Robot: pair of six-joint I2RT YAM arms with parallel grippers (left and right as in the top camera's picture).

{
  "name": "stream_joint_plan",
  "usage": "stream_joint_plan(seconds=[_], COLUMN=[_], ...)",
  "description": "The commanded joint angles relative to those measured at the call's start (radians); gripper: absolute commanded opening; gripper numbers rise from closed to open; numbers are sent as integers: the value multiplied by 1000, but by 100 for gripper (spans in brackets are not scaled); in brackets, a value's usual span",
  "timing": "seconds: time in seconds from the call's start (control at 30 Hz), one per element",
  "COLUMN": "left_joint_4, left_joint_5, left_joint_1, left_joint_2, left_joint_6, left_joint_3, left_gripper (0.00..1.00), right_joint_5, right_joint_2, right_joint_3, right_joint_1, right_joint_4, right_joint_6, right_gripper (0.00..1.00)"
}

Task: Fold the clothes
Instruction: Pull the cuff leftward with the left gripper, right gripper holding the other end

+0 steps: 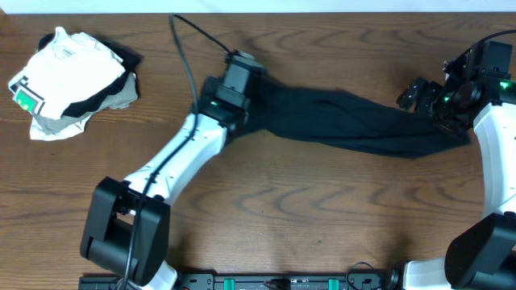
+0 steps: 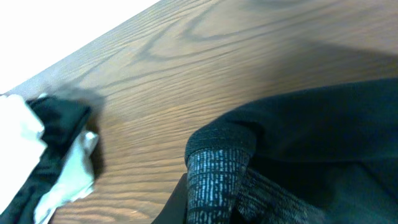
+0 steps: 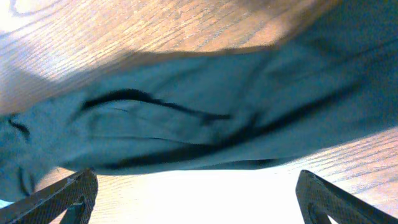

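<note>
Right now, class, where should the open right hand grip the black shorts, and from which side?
Probably the right end of the shorts, from above. They lie stretched flat; the left hand pinches the left end, and the right hand hangs open by the free one.

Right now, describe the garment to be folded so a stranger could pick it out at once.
On the wooden table, look from the middle towards the right edge. A long black garment lies stretched out there, one end pinched in the left gripper. Unlike the white bundle in the far left corner, it is dark and spread flat.
</note>
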Motion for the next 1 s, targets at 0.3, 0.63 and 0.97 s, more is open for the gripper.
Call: stream_joint_plan(seconds=[0.3,0.63,0.97], left_joint_4=[41,-15,-233], left_joint_5=[21,21,391], left_joint_1=[177,350,275], left_joint_2=[-2,-7,-50], left_joint_6=[2,-132,-217], left_joint_3=[15,15,15], left_gripper=[40,68,75], right_joint_5=[-5,-4,12], right_joint_2=[-1,-1,-1], right_joint_3=[-6,-6,-6], right_joint_1=[36,77,88], right_joint_4=[-21,-33,-31], right_joint_6=[-5,-5,-5], right_gripper=[99,99,99])
